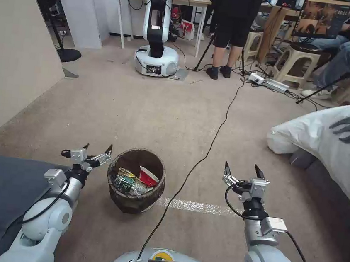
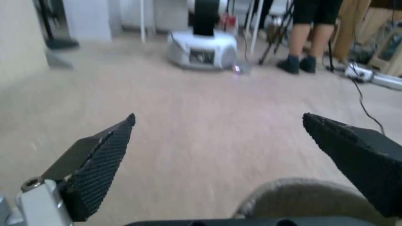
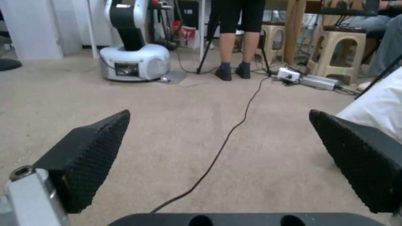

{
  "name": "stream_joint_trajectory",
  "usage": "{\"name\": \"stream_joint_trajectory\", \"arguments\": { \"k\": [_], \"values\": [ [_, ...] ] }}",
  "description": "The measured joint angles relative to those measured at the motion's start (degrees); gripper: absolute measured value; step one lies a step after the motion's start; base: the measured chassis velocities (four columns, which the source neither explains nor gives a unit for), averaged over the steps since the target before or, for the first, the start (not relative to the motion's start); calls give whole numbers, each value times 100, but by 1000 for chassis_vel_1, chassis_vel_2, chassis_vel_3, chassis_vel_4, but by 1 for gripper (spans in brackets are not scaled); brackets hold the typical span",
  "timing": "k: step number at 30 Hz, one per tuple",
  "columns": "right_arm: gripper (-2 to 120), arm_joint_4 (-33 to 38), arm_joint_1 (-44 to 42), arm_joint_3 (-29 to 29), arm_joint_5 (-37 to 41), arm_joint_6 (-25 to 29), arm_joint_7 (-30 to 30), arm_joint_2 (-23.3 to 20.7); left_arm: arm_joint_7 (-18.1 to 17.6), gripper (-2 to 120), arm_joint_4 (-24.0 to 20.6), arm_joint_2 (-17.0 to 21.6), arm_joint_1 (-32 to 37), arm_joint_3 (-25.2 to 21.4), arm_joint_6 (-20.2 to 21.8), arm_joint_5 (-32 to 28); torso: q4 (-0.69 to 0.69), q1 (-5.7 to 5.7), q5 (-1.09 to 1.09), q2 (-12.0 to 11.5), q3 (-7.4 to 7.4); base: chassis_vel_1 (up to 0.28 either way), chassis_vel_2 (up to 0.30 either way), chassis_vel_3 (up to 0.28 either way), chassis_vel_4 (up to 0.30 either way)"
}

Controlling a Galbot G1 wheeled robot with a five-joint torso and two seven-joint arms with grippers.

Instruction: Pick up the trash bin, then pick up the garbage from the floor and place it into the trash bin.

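Standing on the beige carpet just ahead of the robot's base, the trash bin carries its dark bag over the rim, with the garbage, a green-labelled bottle, yellow wrappers and a red packet, lying inside. Just left of the bin hangs the left gripper, fingers spread wide and holding nothing; well to the bin's right hangs the right gripper, equally wide and empty. A black cable runs across the carpet between bin and right gripper. From the left wrist, the left gripper gapes, the bin's rim blurred below it. From the right wrist, the right gripper gapes over the cable.
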Motion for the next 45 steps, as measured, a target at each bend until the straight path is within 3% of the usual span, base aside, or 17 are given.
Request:
{"name": "stream_joint_trajectory", "arguments": {
  "k": [1, 6, 11, 25, 45],
  "values": [
    [100, 40, -45, 1, -41, 18, -18, 35, 32, 100, -3, -71, 106, -12, -322, 162, 0, 0, 0, 0, 0, 0, 0, 0, 0],
    [100, 151, -157, 2, -200, 94, -51, 180, 13, 100, -79, -241, 433, -44, -927, 501, 0, 0, 0, 0, 0, 0, 0, 0, 0],
    [100, 232, -269, 30, -309, 176, -92, 308, -20, 100, -235, -426, 710, -61, -1212, 868, -1, 0, 0, 0, 0, 0, 0, 0, 0],
    [100, 243, -345, 40, -458, 294, -110, 429, -124, 100, -323, -721, 929, -28, -1458, 1531, -1, 0, 0, 0, 0, 0, 0, 0, 0],
    [100, 226, -343, 47, -527, 273, -90, 424, -141, 100, -311, -721, 919, -25, -1441, 1543, -1, 0, 0, 0, 0, 0, 0, 0, 0]
  ]
}}
